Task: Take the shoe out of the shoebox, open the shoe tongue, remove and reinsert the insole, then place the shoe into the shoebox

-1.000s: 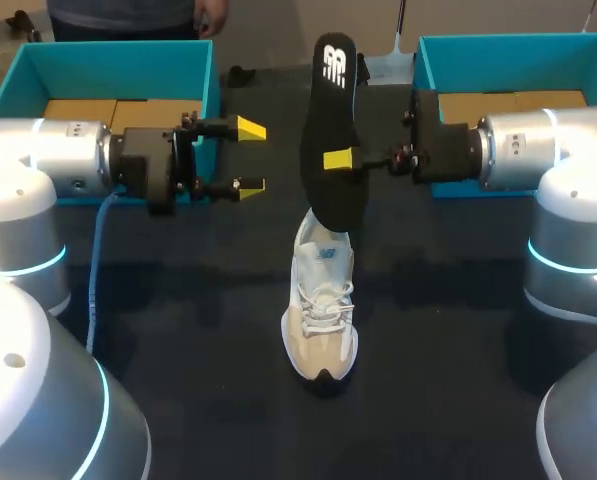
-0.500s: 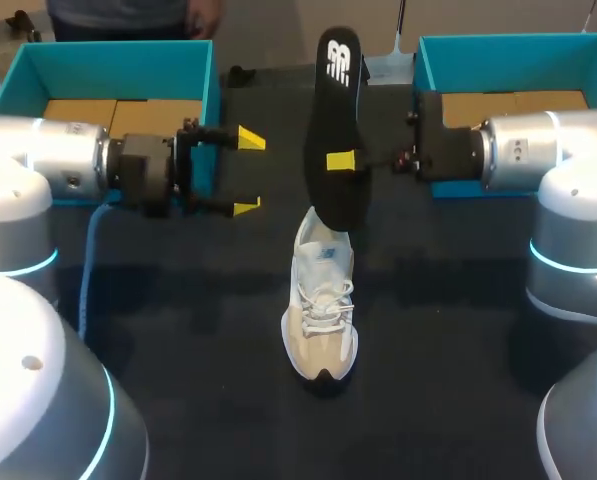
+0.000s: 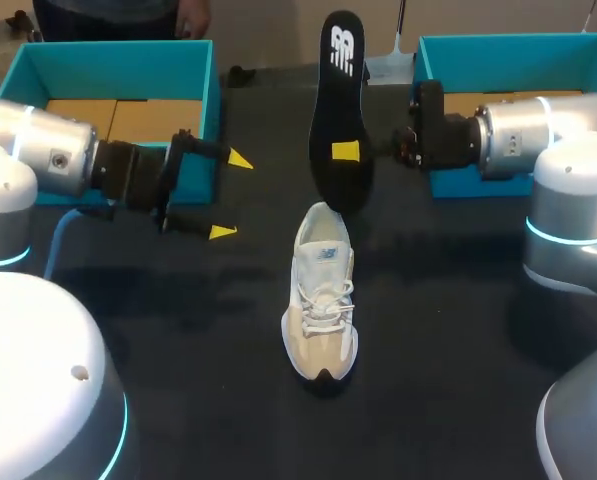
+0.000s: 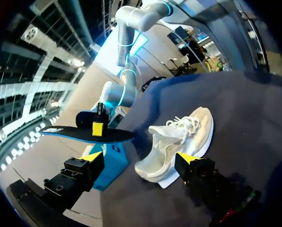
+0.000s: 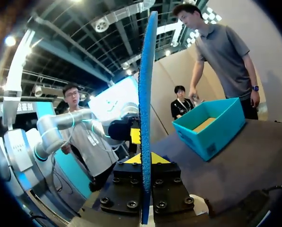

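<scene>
A cream and white shoe (image 3: pixel 322 295) stands on the dark table (image 3: pixel 448 330), toe toward me; in the left wrist view the shoe (image 4: pixel 178 144) lies ahead of my open left gripper (image 4: pixel 141 163). The black insole (image 3: pixel 339 115) with a white logo hangs upright in the air above the shoe's heel, and my right gripper (image 3: pixel 346 151) is shut on its middle. In the right wrist view the insole (image 5: pixel 145 94) shows edge-on, blue, clamped between the fingers of the right gripper (image 5: pixel 145 158). My left gripper (image 3: pixel 228 195) hovers left of the shoe, holding nothing.
A teal shoebox (image 3: pixel 118 70) stands at the back left behind my left arm. A second teal shoebox (image 3: pixel 508 55) stands at the back right behind my right arm. In the right wrist view the left shoebox (image 5: pixel 211 125) sits beyond the insole.
My right gripper moved the insole back and slightly down. My left gripper drew back to the left and dropped lower, staying open.
</scene>
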